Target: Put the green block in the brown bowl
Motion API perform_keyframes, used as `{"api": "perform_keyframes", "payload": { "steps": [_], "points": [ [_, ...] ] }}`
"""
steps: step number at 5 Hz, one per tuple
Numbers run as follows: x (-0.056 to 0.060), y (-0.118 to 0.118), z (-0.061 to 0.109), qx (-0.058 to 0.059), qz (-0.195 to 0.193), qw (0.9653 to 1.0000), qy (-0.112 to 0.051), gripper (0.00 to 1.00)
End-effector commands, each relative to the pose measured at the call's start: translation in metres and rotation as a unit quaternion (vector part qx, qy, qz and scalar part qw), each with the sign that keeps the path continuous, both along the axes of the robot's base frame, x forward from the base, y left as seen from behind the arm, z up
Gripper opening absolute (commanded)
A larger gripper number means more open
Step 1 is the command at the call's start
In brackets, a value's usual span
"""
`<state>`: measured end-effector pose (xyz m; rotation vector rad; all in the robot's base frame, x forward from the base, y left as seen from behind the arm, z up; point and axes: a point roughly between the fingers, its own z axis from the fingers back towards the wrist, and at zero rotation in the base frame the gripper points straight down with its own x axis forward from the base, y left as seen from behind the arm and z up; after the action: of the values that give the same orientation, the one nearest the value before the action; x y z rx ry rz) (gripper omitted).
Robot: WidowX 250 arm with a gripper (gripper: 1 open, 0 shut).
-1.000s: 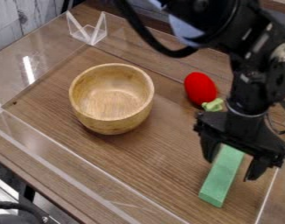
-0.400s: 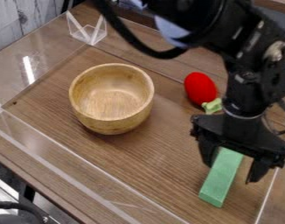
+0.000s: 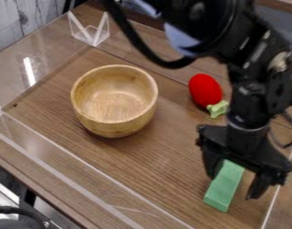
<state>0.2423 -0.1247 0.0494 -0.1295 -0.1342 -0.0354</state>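
Observation:
A light green block (image 3: 227, 186) lies flat on the wooden table at the lower right, pointing toward the near edge. My gripper (image 3: 241, 172) stands over its far end, pointing down and open, with one finger on each side of the block. Its fingertips (image 3: 213, 169) reach down to the block's level; I cannot tell whether they touch it. The brown bowl (image 3: 114, 99), round and of light wood, sits empty at the left centre, well apart from the gripper.
A red strawberry-like toy (image 3: 206, 90) with a green stem lies between bowl and gripper, just behind the arm. A clear plastic stand (image 3: 89, 30) is at the back left. The table's near edge (image 3: 124, 204) runs close to the block.
The gripper has sunk slightly over the block's far end, its fingers now lower around it. The block and bowl have not moved.

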Motion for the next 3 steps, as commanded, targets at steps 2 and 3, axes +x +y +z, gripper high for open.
{"api": "perform_keyframes", "payload": {
  "steps": [2,3],
  "points": [
    [0.007,-0.011,-0.001,-0.007,-0.062,0.9980,-0.002,1.00],
    [0.001,-0.009,-0.010,-0.006,-0.051,0.9987,0.007,1.00]
  ]
}}
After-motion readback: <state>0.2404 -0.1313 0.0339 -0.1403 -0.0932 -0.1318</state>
